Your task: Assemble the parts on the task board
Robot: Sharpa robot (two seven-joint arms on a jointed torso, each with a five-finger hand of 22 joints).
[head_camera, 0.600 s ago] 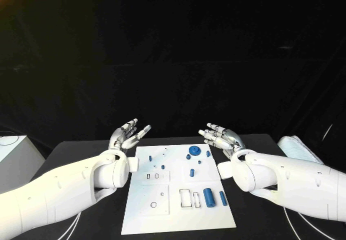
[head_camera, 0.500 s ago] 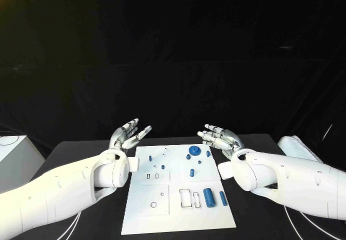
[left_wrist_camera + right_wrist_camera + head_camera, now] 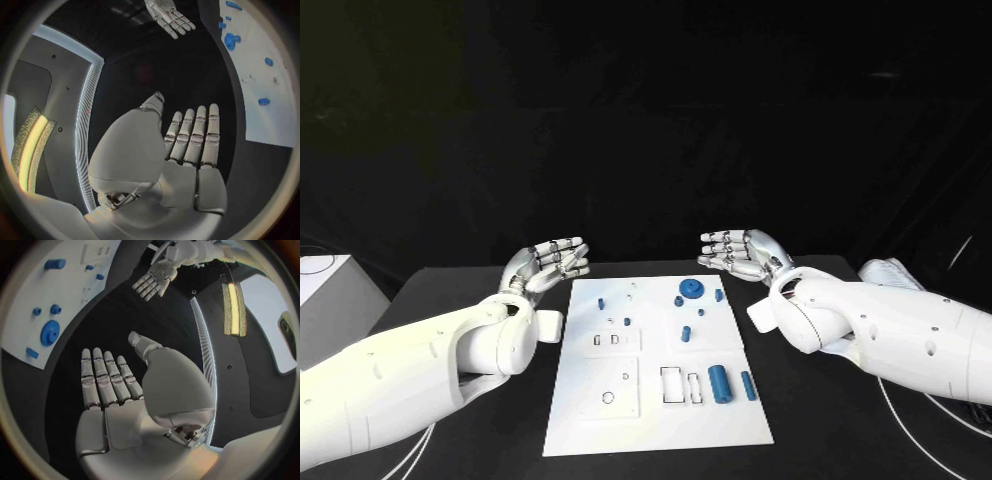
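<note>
The white task board (image 3: 625,405) lies in the middle of the black table. Blue parts are on it: a round disc (image 3: 691,290) at the far end, a thick cylinder (image 3: 718,383) and a thin bar (image 3: 747,385) near its right edge, and several small pegs such as one (image 3: 685,333) at mid-board. My left hand (image 3: 548,262) hovers off the board's far left corner and my right hand (image 3: 744,250) off its far right corner. Both hold nothing, with fingers stretched out. The wrist views show each flat palm: left hand (image 3: 187,145), right hand (image 3: 109,380), board (image 3: 265,75), board (image 3: 62,300), disc (image 3: 49,332).
A white box (image 3: 322,300) stands at the table's left edge. A pale ribbed object (image 3: 891,275) lies at the far right. Bare black table runs along both long sides of the board.
Both hands have turned, so their fingers now point inward toward each other instead of upward and spread. The whole view has shifted a little. The parts on the board lie as before.
</note>
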